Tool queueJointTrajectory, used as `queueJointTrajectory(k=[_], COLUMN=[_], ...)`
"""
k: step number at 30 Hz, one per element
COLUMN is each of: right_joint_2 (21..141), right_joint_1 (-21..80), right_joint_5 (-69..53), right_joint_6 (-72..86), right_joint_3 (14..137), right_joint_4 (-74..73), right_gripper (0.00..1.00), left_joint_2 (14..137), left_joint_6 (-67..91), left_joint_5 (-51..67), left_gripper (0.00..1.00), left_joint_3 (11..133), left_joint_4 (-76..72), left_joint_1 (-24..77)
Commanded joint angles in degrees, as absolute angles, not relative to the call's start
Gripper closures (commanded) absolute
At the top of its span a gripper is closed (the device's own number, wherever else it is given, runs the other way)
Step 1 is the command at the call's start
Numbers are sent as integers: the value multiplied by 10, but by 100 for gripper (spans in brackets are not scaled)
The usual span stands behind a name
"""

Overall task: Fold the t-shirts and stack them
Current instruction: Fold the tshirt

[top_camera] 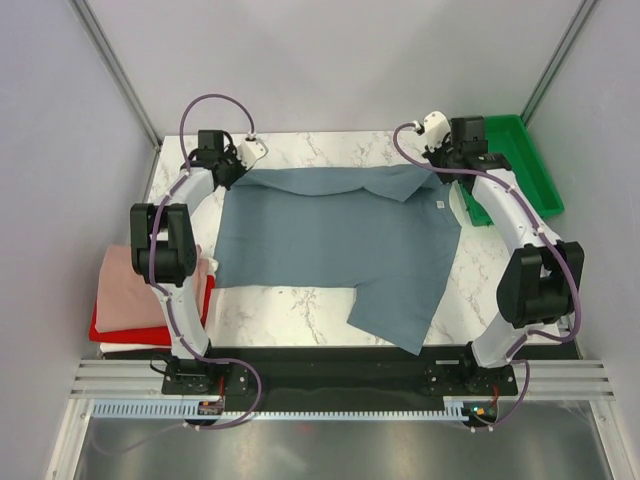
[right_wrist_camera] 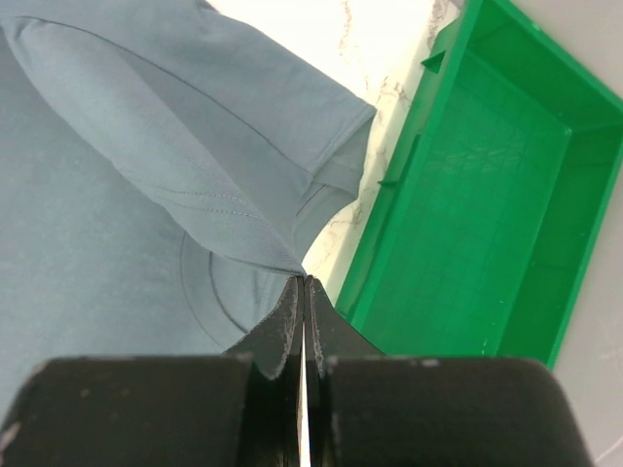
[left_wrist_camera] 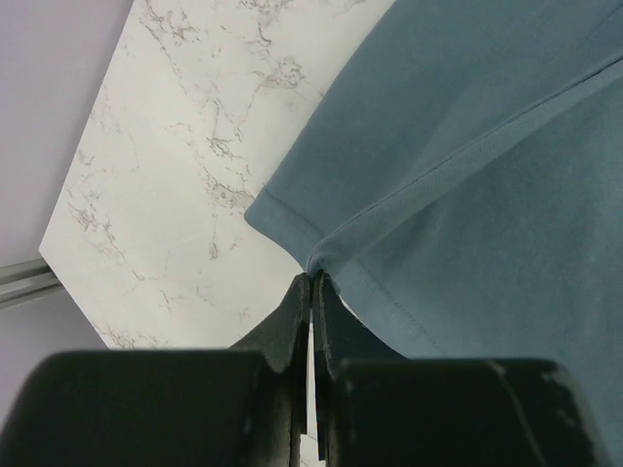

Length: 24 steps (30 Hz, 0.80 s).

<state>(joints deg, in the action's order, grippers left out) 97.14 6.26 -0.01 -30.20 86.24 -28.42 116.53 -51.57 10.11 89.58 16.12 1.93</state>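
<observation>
Closest, the left gripper (left_wrist_camera: 313, 292) and right gripper (right_wrist_camera: 303, 287) each clamp a far corner of the blue tee (top_camera: 330, 240), spread on the worktop (top_camera: 290, 305); folded tees (top_camera: 135, 285) lie left.

R gripper (right_wrist_camera: 304, 292) sits bottom centre, black fingers pressed together w/ a gathered fold of the slate blue-grey t-shirt (right_wrist_camera: 117, 195) pinched at the tips. Shirt fills the left & upper left, stitched hem running toward centre. Green tray (right_wrist_camera: 487, 243) takes the right side, w/ a strip of marble table (right_wrist_camera: 389, 49) btwn them at top centre.
</observation>
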Motion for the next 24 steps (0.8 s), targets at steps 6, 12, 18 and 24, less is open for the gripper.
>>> queueJointTrajectory(k=[6, 12, 18, 24], right_joint_2=[913, 891, 880, 867], right_joint_1=[63, 63, 65, 67], right_joint_5=[-35, -52, -66, -75], right_joint_6=[-283, -274, -267, -259], right_joint_3=[825, 809, 787, 777], right_joint_4=[-300, -312, -319, -325], right_gripper=[100, 100, 100, 100], left_joint_2=[1110, 1107, 1107, 1106], left_joint_6=[-535, -532, -533, -536], left_joint_5=[90, 86, 83, 77], left_gripper=[98, 98, 98, 98], left_joint_3=[852, 838, 827, 810], left_joint_4=[129, 129, 127, 120], left_joint_1=[15, 15, 15, 15])
